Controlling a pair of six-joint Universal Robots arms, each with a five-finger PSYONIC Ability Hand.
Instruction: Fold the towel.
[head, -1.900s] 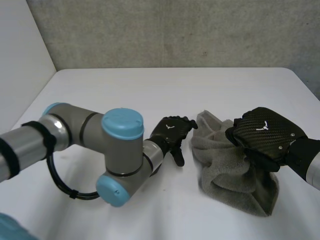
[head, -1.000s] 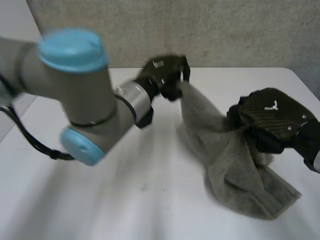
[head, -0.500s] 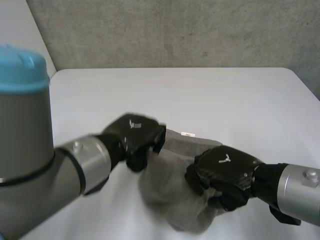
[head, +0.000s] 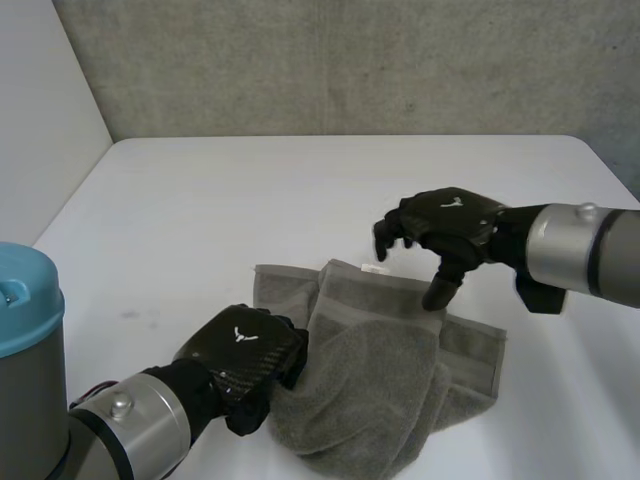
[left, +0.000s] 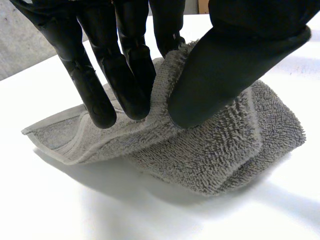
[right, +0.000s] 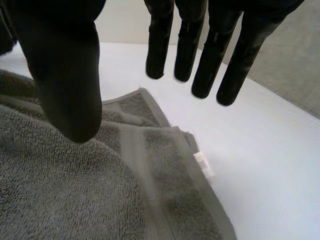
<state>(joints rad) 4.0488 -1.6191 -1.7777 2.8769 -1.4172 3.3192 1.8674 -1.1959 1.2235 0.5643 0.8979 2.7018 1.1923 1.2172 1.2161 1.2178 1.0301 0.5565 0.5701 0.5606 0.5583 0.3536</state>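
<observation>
The left hand is clamped on the towel. In its wrist view the thumb pinches a raised hem against the fingers.

The right hand is released, with its fingers spread and straight and holding nothing. It hangs over the towel's far edge. The thumb points down at the cloth, though whether it touches cannot be told.

Just beyond that thumb, a small white label sits on the hem; no writing on it can be read. Each hand's back carries a small white mark, also unreadable.

There is one grey towel and one label. The towel lies bunched and partly doubled between the two hands on the white table.
</observation>
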